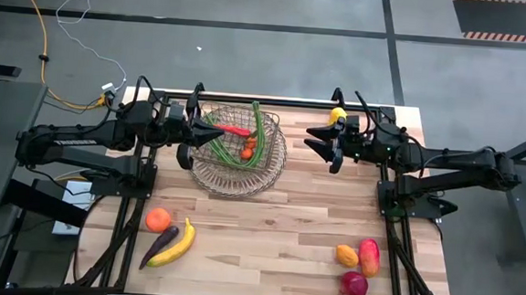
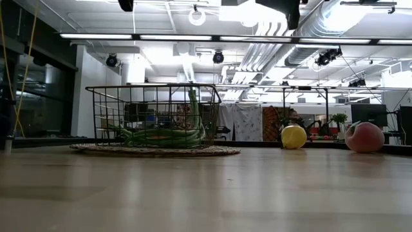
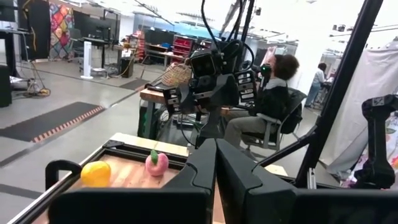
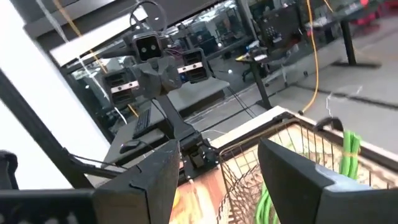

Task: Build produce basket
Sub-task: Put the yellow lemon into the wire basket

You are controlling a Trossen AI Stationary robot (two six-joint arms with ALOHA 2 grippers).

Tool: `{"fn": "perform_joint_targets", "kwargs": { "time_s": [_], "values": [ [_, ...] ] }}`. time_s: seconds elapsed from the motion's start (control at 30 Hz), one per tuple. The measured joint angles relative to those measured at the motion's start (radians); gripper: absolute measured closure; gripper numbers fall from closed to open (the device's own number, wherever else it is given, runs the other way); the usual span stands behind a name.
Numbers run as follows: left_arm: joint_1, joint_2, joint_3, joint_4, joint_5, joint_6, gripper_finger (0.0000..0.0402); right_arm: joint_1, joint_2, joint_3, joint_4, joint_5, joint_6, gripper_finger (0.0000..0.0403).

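Observation:
The wire basket (image 1: pixel 244 165) stands on a round mat at the table's far middle and holds long green beans (image 1: pixel 258 133), a red chilli (image 1: pixel 237 129) and small tomatoes (image 1: pixel 247 149). My left gripper (image 1: pixel 216 135) is shut on nothing and points level, above the basket's left rim. My right gripper (image 1: pixel 316 142) faces it from the right, open and with nothing between its fingers. A lemon (image 1: pixel 338 115) lies at the far edge beside the right arm. In the left wrist view the shut fingers (image 3: pixel 216 163) point at the right arm. In the right wrist view the open fingers (image 4: pixel 217 168) stand over the basket (image 4: pixel 298 158).
An orange (image 1: pixel 157 219), an eggplant (image 1: pixel 158 245) and a banana (image 1: pixel 176 244) lie near left. Three pieces of fruit, one small and orange (image 1: pixel 346 255), one red and yellow (image 1: pixel 369 256) and one dark red (image 1: pixel 353 285), lie near right. A pink apple (image 2: pixel 364 136) sits by the lemon (image 2: pixel 293 136). People sit beyond the table (image 3: pixel 267 102).

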Motion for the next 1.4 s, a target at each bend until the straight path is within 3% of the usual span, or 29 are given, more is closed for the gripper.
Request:
{"fn": "perform_joint_targets", "kwargs": {
  "time_s": [0.13, 0.3, 0.5, 0.73, 0.83, 0.97, 1.07, 1.17, 1.27, 1.4],
  "values": [
    [0.0, 0.0, 0.0, 0.0, -0.004, -0.027, 0.0401, -0.014, 0.0, 0.0, -0.034, -0.085, 0.036, 0.0179],
    [0.0, 0.0, 0.0, 0.0, -0.013, -0.036, 0.0401, -0.013, 0.0, 0.0, -0.024, -0.145, 0.024, 0.0133],
    [0.0, 0.0, 0.0, 0.0, -0.046, -0.036, 0.0401, -0.013, 0.0, 0.001, -0.017, -0.171, 0.028, 0.0083],
    [0.0, 0.0, 0.0, 0.0, -0.054, -0.036, 0.0401, -0.013, 0.001, 0.043, -0.065, -0.192, -0.035, 0.0062],
    [0.001, 0.0, 0.0, 0.0, -0.057, -0.034, 0.0401, 0.01, 0.006, 0.168, -0.233, -0.218, -0.107, 0.0061],
    [0.001, 0.0, 0.0, -0.001, -0.07, -0.025, 0.0401, 0.075, 0.061, 0.403, -0.733, -0.173, -0.137, 0.0061],
    [0.001, 0.0, 0.0, -0.009, -0.071, -0.016, 0.0401, 0.134, 0.128, 0.535, -1.096, -0.151, 0.024, 0.0061],
    [0.002, 0.0, 0.0, -0.018, -0.066, -0.017, 0.0401, 0.209, 0.196, 0.597, -1.35, -0.171, 0.263, 0.0061],
    [0.002, 0.0, 0.0, -0.036, -0.056, -0.017, 0.0401, 0.313, 0.251, 0.593, -1.491, -0.203, 0.474, 0.0061],
    [0.002, 0.0, 0.0, -0.069, -0.045, -0.017, 0.0401, 0.455, 0.321, 0.527, -1.525, -0.245, 0.701, 0.0061]
  ]
}}
